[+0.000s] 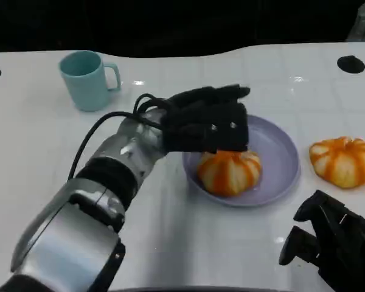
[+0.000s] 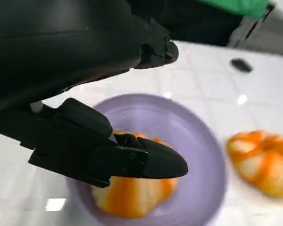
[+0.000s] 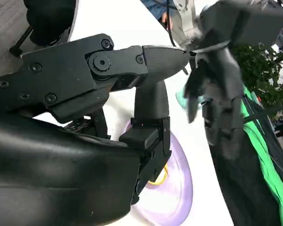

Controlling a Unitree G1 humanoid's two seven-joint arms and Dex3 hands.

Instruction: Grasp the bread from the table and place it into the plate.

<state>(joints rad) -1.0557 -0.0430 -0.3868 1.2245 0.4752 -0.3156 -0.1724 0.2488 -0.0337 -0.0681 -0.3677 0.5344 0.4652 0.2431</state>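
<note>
- 1 bread roll already lies in the lilac plate; left hand hovers just above, fingers apart
- 1 more roll sits on the table
- Right hand idles, holding nothing, fingers nearly closed

One bread lay in the plate, toward its near left. A second bread sat on the table just right of the plate. A mug stood far left.

The left hand hovers over the round lilac plate, blocking access from above, while bare white desk lies open in front.
</note>
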